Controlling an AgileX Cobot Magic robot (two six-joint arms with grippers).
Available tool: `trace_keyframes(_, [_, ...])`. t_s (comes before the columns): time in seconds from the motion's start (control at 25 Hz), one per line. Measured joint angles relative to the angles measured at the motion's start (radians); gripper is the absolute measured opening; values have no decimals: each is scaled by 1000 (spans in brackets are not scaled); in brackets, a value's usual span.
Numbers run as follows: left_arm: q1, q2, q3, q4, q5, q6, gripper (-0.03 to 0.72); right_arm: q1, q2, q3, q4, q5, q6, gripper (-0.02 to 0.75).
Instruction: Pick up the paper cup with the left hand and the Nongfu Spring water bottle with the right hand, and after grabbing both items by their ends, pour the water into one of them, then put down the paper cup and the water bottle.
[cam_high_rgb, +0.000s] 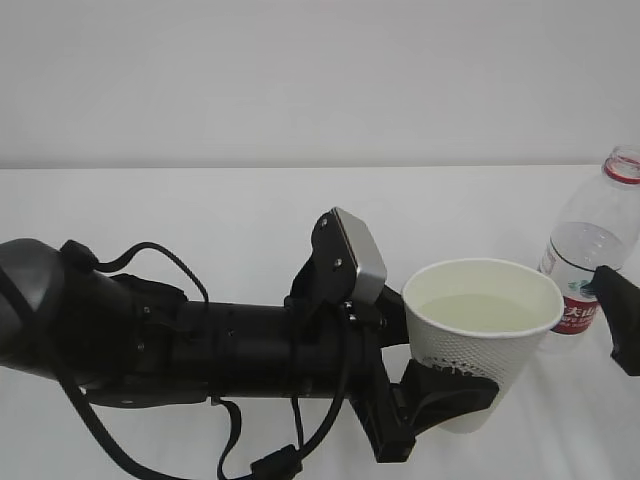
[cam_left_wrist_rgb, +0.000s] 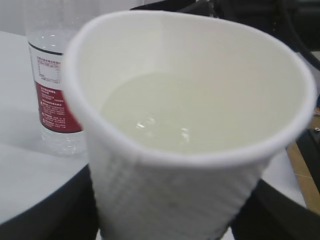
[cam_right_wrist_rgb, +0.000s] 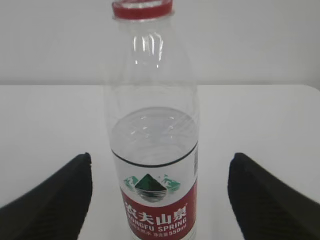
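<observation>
My left gripper (cam_high_rgb: 458, 368) is shut on the paper cup (cam_high_rgb: 487, 362), its black fingers (cam_high_rgb: 445, 392) pressing both sides of the dotted white wall low down. The cup's rim is squeezed slightly oval in the left wrist view, and clear water (cam_left_wrist_rgb: 165, 115) lies in the cup (cam_left_wrist_rgb: 175, 190). The Nongfu Spring water bottle (cam_right_wrist_rgb: 155, 150) stands upright and uncapped on the table, partly filled, with its red label facing the right wrist camera. My right gripper (cam_right_wrist_rgb: 160, 200) is open in front of it, with a clear gap at each finger. In the exterior view the bottle (cam_high_rgb: 585, 265) stands right of the cup.
The white table (cam_high_rgb: 200, 210) runs back to a plain white wall. My bulky left arm (cam_high_rgb: 150, 335) with looped cables lies across the front left. One right finger (cam_high_rgb: 622, 318) shows at the right edge, in front of the bottle.
</observation>
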Motion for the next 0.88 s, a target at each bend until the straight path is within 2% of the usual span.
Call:
trace_keyframes(0.6, [0, 0, 0, -2, 0, 0, 517, 0, -41, -2, 8, 0, 15, 643])
trace_keyframes(0.88, [0, 0, 0, -2, 26, 0, 517, 0, -41, -54, 10, 10, 8, 643])
